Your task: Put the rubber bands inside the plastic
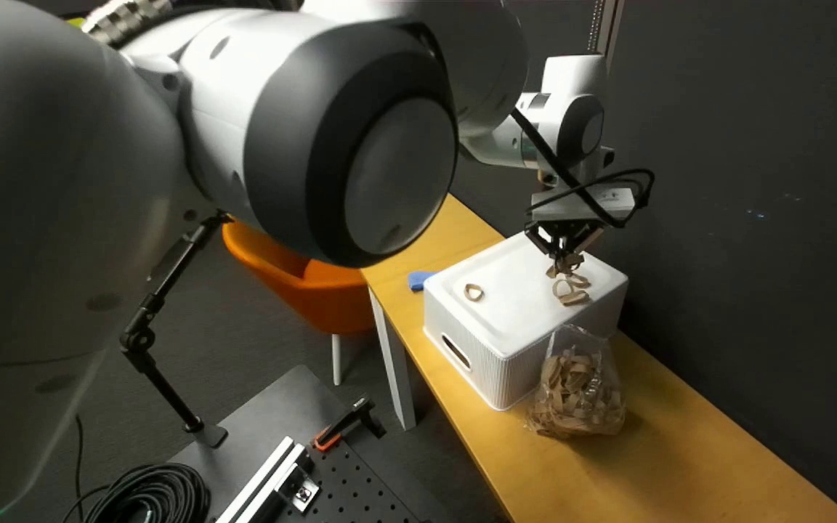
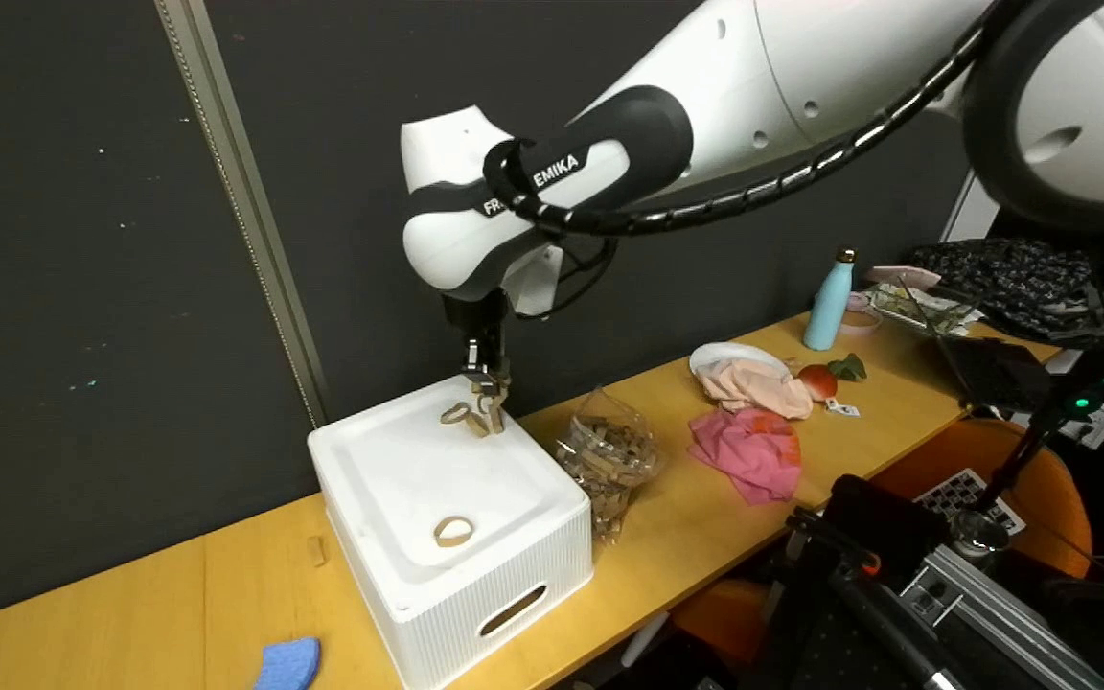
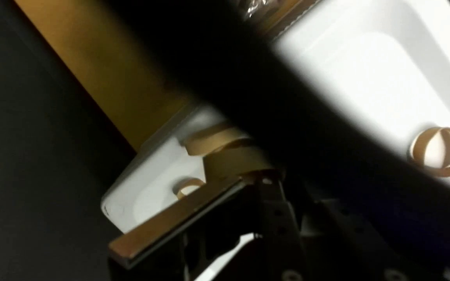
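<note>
- Where are the thin tan-beige rubber bands (image 3: pixel 234 159)?

- Some are pinched between the jaws of the black two-fingered gripper (image 1: pixel 562 260), which look closed on them. More loops (image 1: pixel 575 297) show just beneath; whether these hang or lie on the white ribbed plastic box (image 2: pixel 408 498), I cannot tell.

- And the small, clear, crinkly plastic bag (image 1: pixel 591 344)?

- With many tan bands inside, it stands on the yellow-brown wooden table (image 1: pixel 716 465), just beyond and below the box edge nearest the jaws. It is taller than wide, its bare film upward. The coming move, I judge, is a short carry over that edge to above the film, then down; whether the mouth gapes enough is unclear.

- Any writing?

- In an exterior view, the white arm (image 2: pixel 782 57) reads "EMIKA", with "FR" ahead of it cut off by a black cable (image 2: pixel 648 223). Marks on the pale gripper housing (image 1: pixel 560 208) are too small to read.
</note>
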